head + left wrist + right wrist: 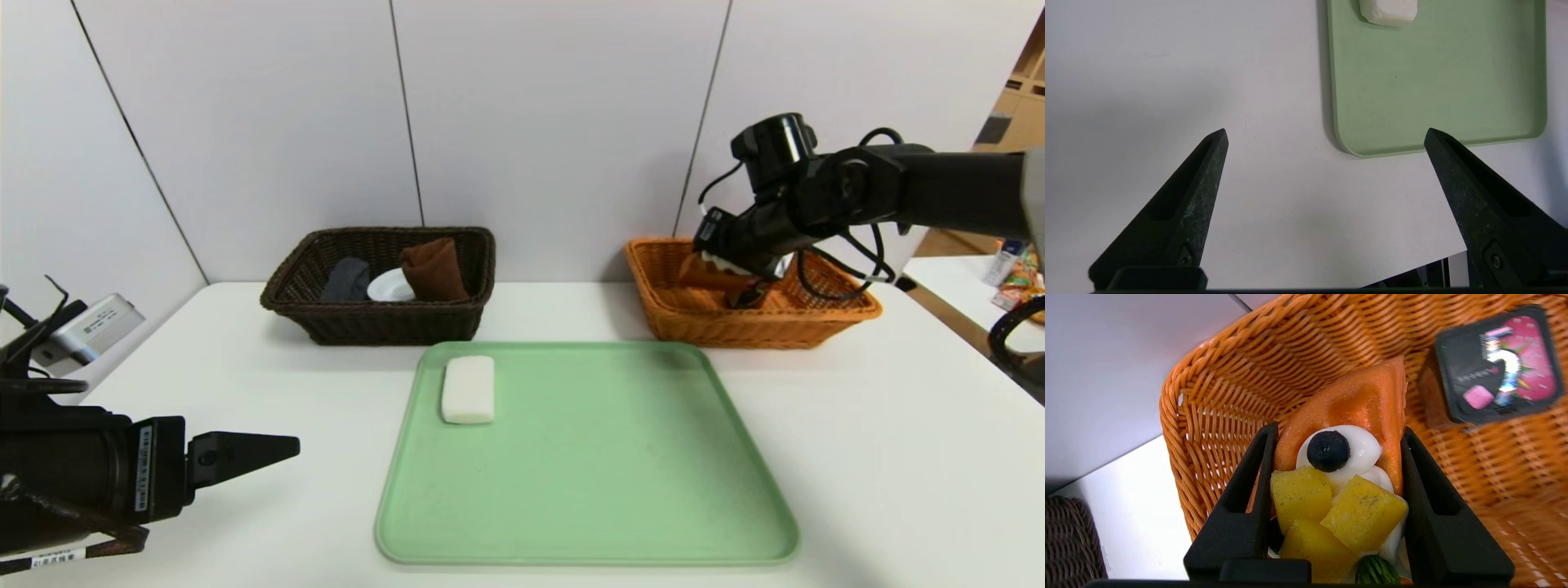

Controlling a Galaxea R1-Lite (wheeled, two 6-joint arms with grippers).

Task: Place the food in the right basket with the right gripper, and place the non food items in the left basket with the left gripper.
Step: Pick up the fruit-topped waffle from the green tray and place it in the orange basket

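Your right gripper [1337,490] hangs inside the orange basket [678,314], fingers clamped on both flanks of the fruit crepe [1349,465]; it looks light, soft and crushable, so release gently. The white soap bar [468,389] on the green tray [588,506] looks stiff and possibly slippery: take its long sides with your left gripper [1327,139], now spread wide over the table [1147,81].

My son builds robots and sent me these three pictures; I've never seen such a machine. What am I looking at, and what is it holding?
It is a two-armed robot sorting things on a white table. The wide picture comes from a camera on its head; the other two come from cameras on its wrists. The right gripper is shut on a toy fruit crepe, holding it over the orange basket, which already contains a small dark packet. The left gripper is open and empty, above the table beside the green tray. A white block lies on that tray. The dark basket holds cloths and a dish.
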